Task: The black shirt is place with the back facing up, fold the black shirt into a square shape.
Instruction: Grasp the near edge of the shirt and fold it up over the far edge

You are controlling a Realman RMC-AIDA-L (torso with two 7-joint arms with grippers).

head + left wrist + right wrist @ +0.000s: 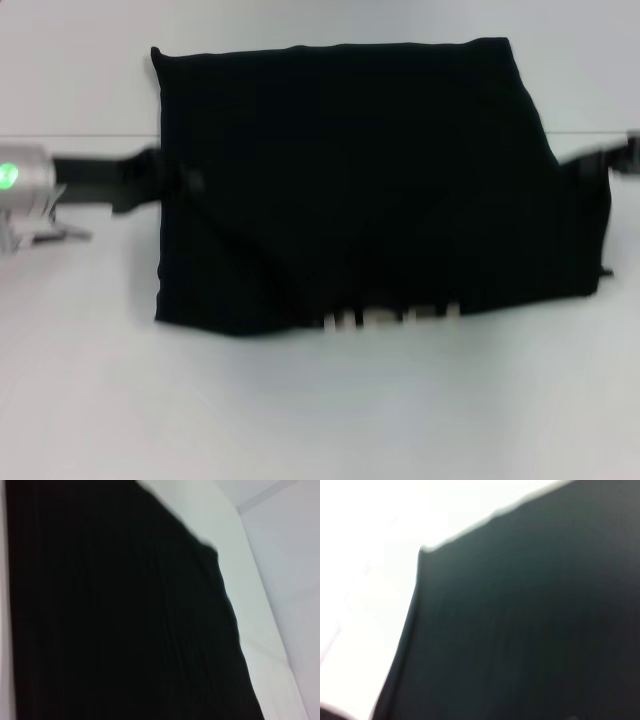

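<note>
The black shirt [360, 170] is held partly off the white table [320, 420], folded into a broad, roughly rectangular shape. A strip of cream letters [392, 317] peeks out along its near edge. My left gripper [175, 185] is at the shirt's left edge, its dark tip merging with the cloth. My right gripper [592, 170] is at the shirt's right edge. The left wrist view is filled with black cloth [125, 620] beside white table. The right wrist view shows black cloth [530, 620] with one corner against the table.
The white table surface [100, 400] stretches around the shirt on all sides. A faint seam line [70, 137] runs across the table at the far side. My left arm's silver wrist with a green light [15, 178] is at the left edge.
</note>
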